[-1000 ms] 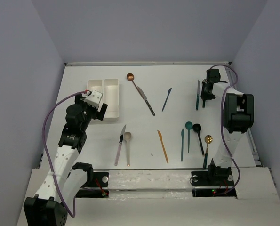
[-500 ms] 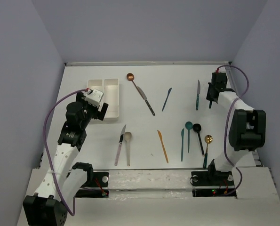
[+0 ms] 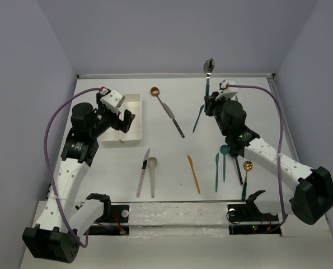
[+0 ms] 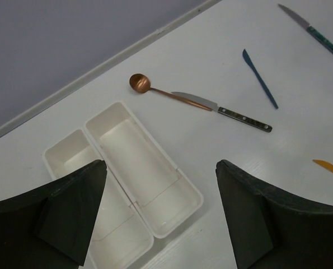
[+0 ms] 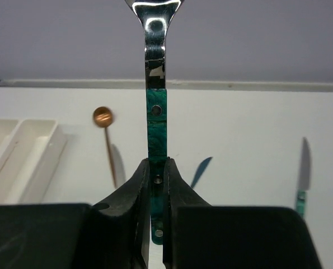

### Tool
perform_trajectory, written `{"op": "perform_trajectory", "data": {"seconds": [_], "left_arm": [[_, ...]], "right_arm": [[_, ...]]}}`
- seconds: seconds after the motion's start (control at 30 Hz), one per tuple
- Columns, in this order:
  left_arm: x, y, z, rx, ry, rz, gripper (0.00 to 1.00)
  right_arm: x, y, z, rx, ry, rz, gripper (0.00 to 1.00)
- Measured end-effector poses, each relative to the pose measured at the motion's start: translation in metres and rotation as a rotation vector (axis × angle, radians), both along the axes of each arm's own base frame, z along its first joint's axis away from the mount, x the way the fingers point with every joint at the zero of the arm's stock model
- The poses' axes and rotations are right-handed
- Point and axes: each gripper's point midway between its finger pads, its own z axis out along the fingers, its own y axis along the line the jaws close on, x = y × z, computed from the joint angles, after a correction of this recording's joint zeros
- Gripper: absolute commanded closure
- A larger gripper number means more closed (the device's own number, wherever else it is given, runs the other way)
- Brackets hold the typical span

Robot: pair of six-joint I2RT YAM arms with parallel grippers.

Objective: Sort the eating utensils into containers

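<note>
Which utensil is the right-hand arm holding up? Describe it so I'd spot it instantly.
On the white table, look toward the far edge, where the right gripper is raised. Clamped in it is a spoon standing upright, shiny silver bowl on top, marbled teal handle below; the other utensils lie flat on the table.

Look at the teal-handled silver spoon (image 5: 155, 123): clear of the worktop (image 3: 172, 168), upright, bowl on top, far and right of centre! Two empty white trays (image 3: 134, 119) lie side by side far left, with the copper spoon (image 3: 155, 91) flat just to their right.
</note>
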Motion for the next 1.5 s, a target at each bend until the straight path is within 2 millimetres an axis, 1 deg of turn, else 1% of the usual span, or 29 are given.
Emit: {"op": "perform_trajectory", "data": {"seconds": [0.03, 0.07, 0.1, 0.2, 0.27, 0.3, 0.33, 0.4, 0.43, 0.47, 0.57, 0.77, 0.97, 1.03, 1.1, 1.2, 1.3, 1.33, 1.43, 1.47, 1.5], "left_arm": [[-0.001, -0.005, 0.006, -0.019, 0.001, -0.024, 0.09], [-0.001, -0.009, 0.011, -0.031, 0.001, -0.040, 0.09], [-0.002, -0.013, 0.014, -0.048, 0.007, -0.053, 0.10], [-0.001, -0.024, 0.021, -0.095, 0.028, -0.090, 0.10], [0.001, -0.029, 0.019, -0.116, 0.049, -0.102, 0.09], [0.003, -0.032, 0.014, -0.126, 0.074, -0.107, 0.09], [0.005, -0.033, 0.009, -0.133, 0.095, -0.108, 0.09], [0.008, -0.035, 0.002, -0.139, 0.123, -0.107, 0.09], [0.011, -0.036, -0.003, -0.142, 0.142, -0.103, 0.09], [0.012, -0.036, -0.004, -0.147, 0.149, -0.101, 0.09], [0.013, -0.036, -0.001, -0.158, 0.139, -0.095, 0.09], [0.019, -0.029, 0.022, -0.194, 0.040, -0.040, 0.16], [0.024, -0.028, 0.025, -0.234, 0.025, -0.017, 0.18], [0.028, -0.028, 0.022, -0.243, 0.035, -0.006, 0.19], [0.032, -0.029, 0.016, -0.249, 0.056, -0.003, 0.22], [0.041, -0.031, 0.000, -0.251, 0.109, 0.007, 0.25], [0.048, -0.031, -0.013, -0.249, 0.145, 0.027, 0.31], [0.049, -0.030, -0.014, -0.248, 0.149, 0.031, 0.34], [0.050, -0.030, -0.015, -0.252, 0.152, 0.034, 0.53], [0.050, -0.030, -0.014, -0.253, 0.151, 0.037, 0.62], [0.050, -0.031, -0.014, -0.255, 0.151, 0.034, 0.78]], "right_arm": [[-0.005, 0.020, -0.005, 0.007, 0.002, 0.042, 1.00], [-0.011, 0.047, -0.014, 0.004, 0.013, 0.099, 1.00], [-0.015, 0.063, -0.017, 0.005, 0.012, 0.127, 1.00], [-0.034, 0.135, -0.034, 0.000, 0.013, 0.258, 1.00], [-0.043, 0.171, -0.041, 0.000, 0.023, 0.323, 1.00], [-0.047, 0.186, -0.042, 0.006, 0.023, 0.349, 1.00], [-0.051, 0.208, -0.044, 0.010, 0.026, 0.381, 1.00], [-0.054, 0.228, -0.044, 0.015, 0.027, 0.405, 1.00], [-0.054, 0.237, -0.042, 0.024, 0.023, 0.412, 1.00], [-0.054, 0.251, -0.037, 0.046, 0.014, 0.425, 1.00], [-0.054, 0.265, -0.035, 0.077, 0.015, 0.438, 1.00], [-0.053, 0.283, -0.034, 0.118, 0.016, 0.459, 1.00], [-0.059, 0.296, -0.039, 0.137, 0.035, 0.497, 1.00], [-0.060, 0.300, -0.039, 0.140, 0.035, 0.506, 1.00], [-0.062, 0.303, -0.036, 0.147, 0.032, 0.517, 1.00], [-0.065, 0.308, -0.031, 0.159, 0.027, 0.532, 1.00], [-0.067, 0.311, -0.028, 0.166, 0.023, 0.544, 1.00], [-0.068, 0.312, -0.029, 0.167, 0.023, 0.545, 1.00], [-0.068, 0.315, -0.033, 0.166, 0.028, 0.555, 1.00], [-0.068, 0.316, -0.034, 0.166, 0.030, 0.558, 1.00], [-0.068, 0.317, -0.036, 0.165, 0.032, 0.561, 1.00]]}}
